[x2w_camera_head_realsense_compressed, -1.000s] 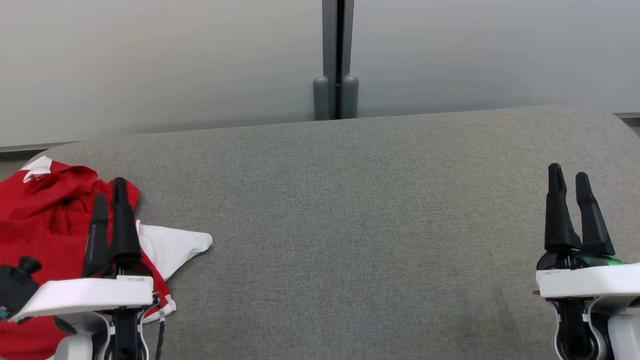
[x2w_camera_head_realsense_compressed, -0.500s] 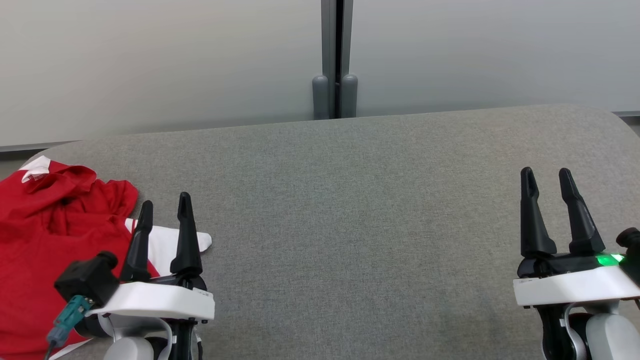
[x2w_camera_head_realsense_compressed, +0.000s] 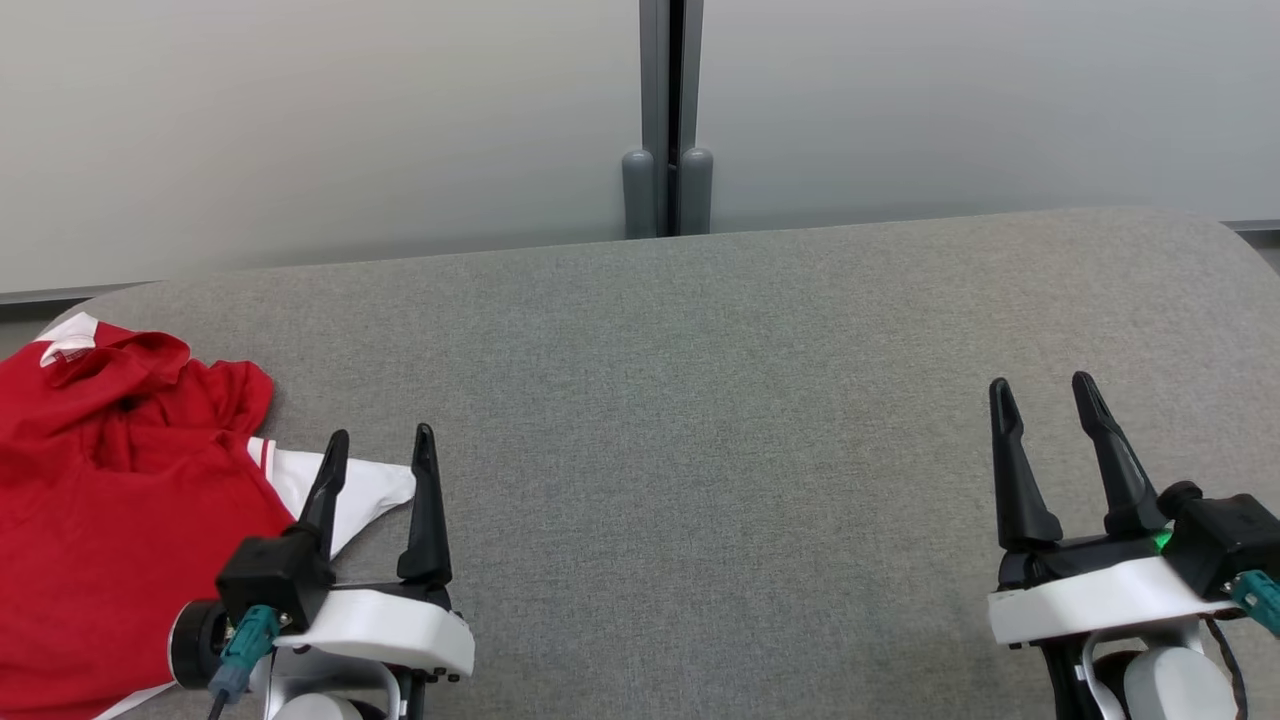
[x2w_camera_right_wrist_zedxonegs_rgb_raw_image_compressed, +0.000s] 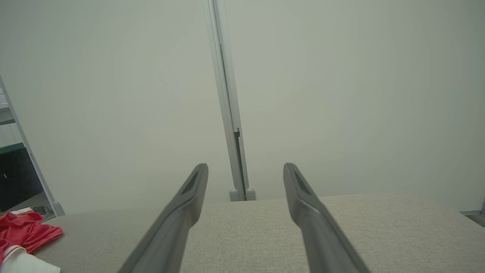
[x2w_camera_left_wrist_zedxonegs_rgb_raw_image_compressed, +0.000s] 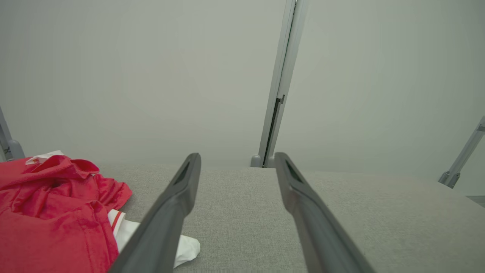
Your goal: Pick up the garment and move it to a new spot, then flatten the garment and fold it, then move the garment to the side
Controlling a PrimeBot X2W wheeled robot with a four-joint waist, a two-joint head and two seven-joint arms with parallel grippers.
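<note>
Head view: the red-and-white garment (x2w_camera_head_realsense_compressed: 110,480) lies crumpled at the left end of the grey table (x2w_camera_head_realsense_compressed: 700,400). The left tool (x2w_camera_head_realsense_compressed: 382,433) is near its white part, spread wide and empty. The right tool (x2w_camera_head_realsense_compressed: 1042,382) is also spread and empty, well apart from it. Left wrist view: the garment lies left of the parted fingers (x2w_camera_left_wrist_zedxonegs_rgb_raw_image_compressed: 166,212). Right wrist view: the garment is at the far left.

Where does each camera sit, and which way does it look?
Head view: on the head, looking forward and down at the grey table; left hand and right hand show, open.
Left wrist view: on the left wrist, looking along its fingers toward the wall.
Right wrist view: on the right wrist, likewise along its fingers.
Shared: all see the red garment and the post.
</note>
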